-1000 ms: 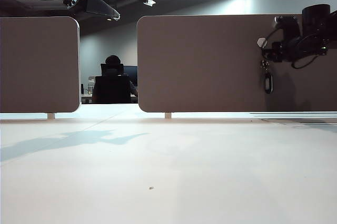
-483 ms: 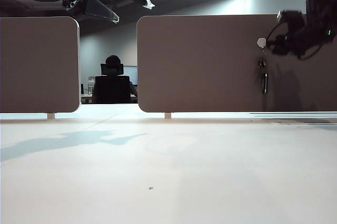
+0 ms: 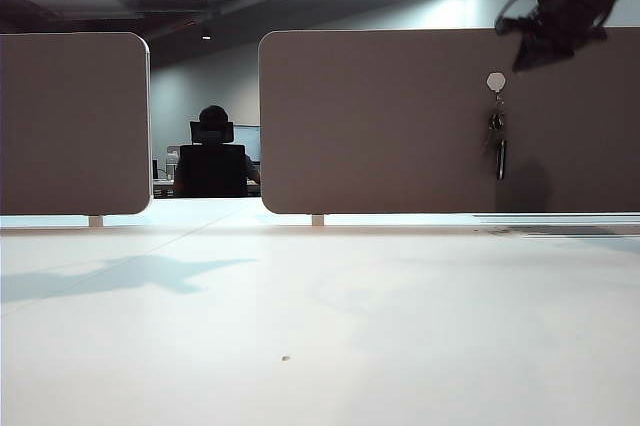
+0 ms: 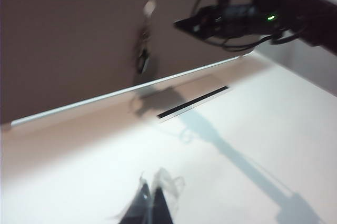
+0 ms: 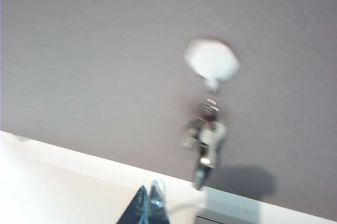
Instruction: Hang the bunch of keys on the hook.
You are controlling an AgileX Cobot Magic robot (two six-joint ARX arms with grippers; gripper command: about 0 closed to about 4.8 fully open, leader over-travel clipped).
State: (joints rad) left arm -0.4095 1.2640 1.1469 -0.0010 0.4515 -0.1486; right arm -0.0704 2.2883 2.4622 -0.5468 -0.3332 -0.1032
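The bunch of keys (image 3: 498,144) hangs from the hook (image 3: 496,80), a small pale pad on the right brown panel (image 3: 380,126). Nothing holds it. My right gripper (image 3: 527,54) floats up and to the right of the hook, clear of the keys. In the right wrist view its fingers (image 5: 149,195) are shut and empty, with the hook (image 5: 211,61) and keys (image 5: 206,140) ahead on the panel. My left gripper (image 4: 152,195) is shut and empty over the white table. Its view shows the keys (image 4: 143,56), the hook (image 4: 150,7) and the right arm (image 4: 237,16).
A second brown panel (image 3: 75,126) stands at the left, and a seated person (image 3: 212,156) shows through the gap. The white table (image 3: 320,326) stretches in front and carries a small speck (image 3: 287,357). A dark strip (image 4: 194,103) lies on the table below the keys.
My right gripper has let go of the keys, closed, and risen up and away to the right. The keys now hang freely. The left arm has left the top of the exterior view.
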